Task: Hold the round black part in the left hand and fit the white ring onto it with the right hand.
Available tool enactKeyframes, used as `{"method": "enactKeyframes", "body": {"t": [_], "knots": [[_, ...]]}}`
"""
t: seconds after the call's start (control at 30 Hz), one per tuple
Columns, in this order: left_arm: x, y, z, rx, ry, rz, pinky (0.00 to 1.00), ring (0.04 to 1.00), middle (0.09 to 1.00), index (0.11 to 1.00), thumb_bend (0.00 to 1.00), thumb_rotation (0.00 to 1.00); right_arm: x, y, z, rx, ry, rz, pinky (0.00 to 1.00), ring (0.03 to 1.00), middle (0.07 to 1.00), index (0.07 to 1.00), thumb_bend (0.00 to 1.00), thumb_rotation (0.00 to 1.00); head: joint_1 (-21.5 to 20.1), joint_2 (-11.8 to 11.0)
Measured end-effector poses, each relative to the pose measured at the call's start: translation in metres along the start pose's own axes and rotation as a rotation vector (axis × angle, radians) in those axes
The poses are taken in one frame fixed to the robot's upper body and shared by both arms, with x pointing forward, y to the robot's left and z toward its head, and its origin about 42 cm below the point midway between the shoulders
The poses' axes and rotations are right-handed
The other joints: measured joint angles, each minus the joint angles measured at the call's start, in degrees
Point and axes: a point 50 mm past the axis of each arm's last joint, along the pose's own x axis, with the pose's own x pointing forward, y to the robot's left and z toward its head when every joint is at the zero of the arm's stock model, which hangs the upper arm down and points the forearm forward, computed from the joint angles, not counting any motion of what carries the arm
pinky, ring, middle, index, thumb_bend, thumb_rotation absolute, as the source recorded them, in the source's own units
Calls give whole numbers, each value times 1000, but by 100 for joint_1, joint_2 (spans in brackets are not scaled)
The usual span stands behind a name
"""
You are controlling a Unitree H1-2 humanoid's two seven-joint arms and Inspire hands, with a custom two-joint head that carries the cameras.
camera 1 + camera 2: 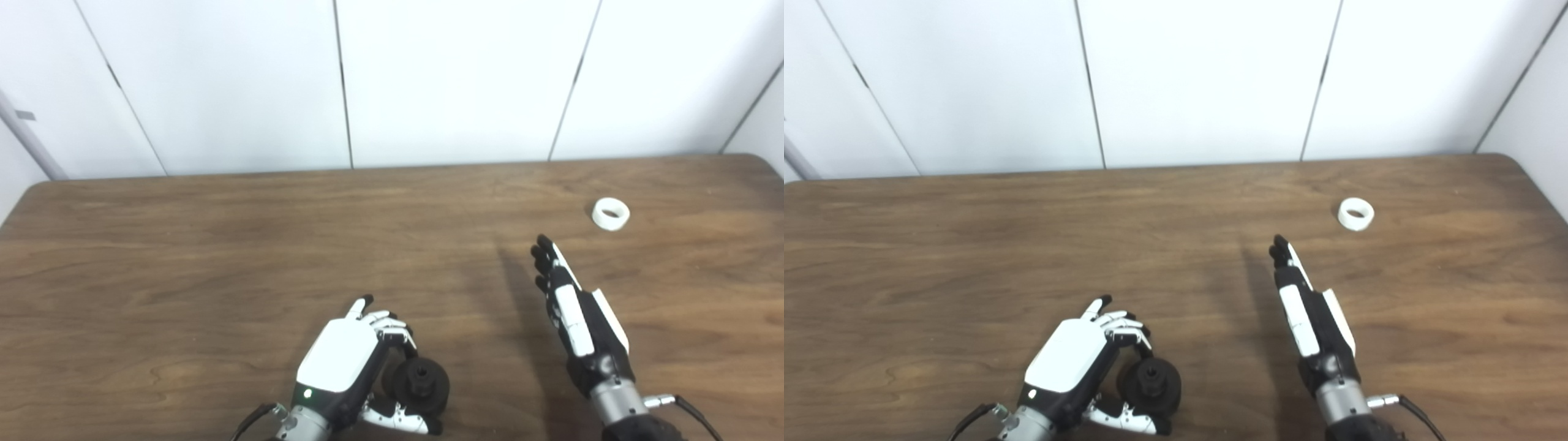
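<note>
Robot test bench in a plain lab room

A bare wood-grain table [245, 245] is standing against blank white wall panels [453, 79] split by dark seams, and nothing homely is lying about, only two robot hands [349, 361] and small parts, which is pointing to a lab.

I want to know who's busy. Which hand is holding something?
The left hand: its fingers curl around the round black part. The right hand is flat and empty.

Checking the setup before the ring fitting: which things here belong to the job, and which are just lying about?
Job: black part in the left robot hand; white ring on the table; right robot hand, open.
Lying about: nothing else visible.
</note>
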Motion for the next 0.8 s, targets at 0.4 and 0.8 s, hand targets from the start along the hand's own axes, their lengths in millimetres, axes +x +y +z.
{"method": "enactKeyframes", "body": {"t": [0.4,0.8], "knots": [[-3,-9,0,-2,-8,39,1000,857,754,484,524,56,-1,-3,7,-7,10,-10,1000,1000,985,975,616,1000,-141,141],[-4,-10,-7,10,-7,56,1000,854,753,484,524,56,16,-33,31,-284,28,-160,874,882,864,792,618,428,-694,299]]}}
